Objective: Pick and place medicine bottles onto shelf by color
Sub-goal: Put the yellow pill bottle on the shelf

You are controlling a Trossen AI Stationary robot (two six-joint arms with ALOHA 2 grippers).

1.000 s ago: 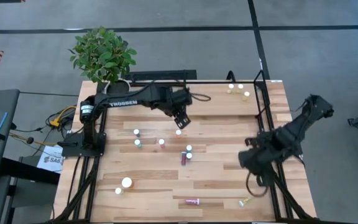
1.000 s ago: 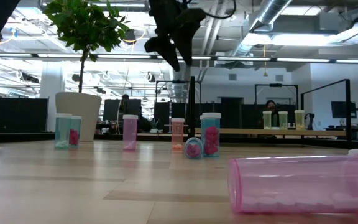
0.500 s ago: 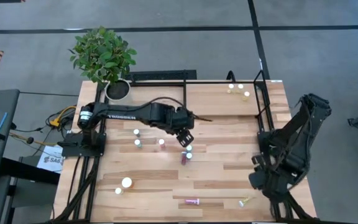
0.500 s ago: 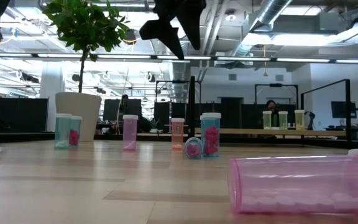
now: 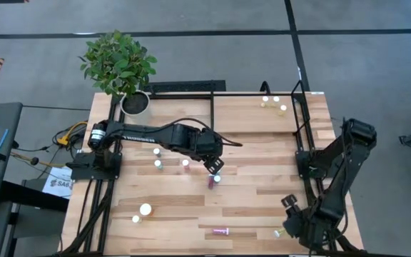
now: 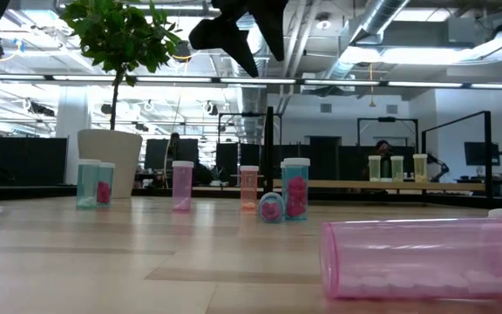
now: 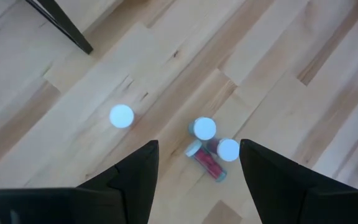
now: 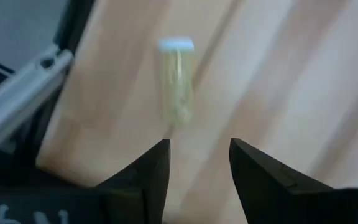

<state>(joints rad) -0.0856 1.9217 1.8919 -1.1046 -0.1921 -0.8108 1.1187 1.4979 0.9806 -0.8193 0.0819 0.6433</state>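
Bottles mostly sit mid-table. The left hand [image 5: 213, 163] hovers right above a trio there: two upright ones [image 7: 204, 129] and a magenta one [image 7: 206, 160] lying flat with its long axis straight across the planks. Its fingers are spread and hold nothing. The right hand [image 8: 197, 163] is down at the near right corner, fingers apart and empty, with a yellow bottle [image 8: 177, 78] lying just ahead, lengthwise to the gap. The shelf [image 5: 302, 114] is far right and holds three bottles [image 5: 274, 103]. Table [image 5: 248, 207] is plank wood, office behind, plant [image 5: 118, 63] in the corner.
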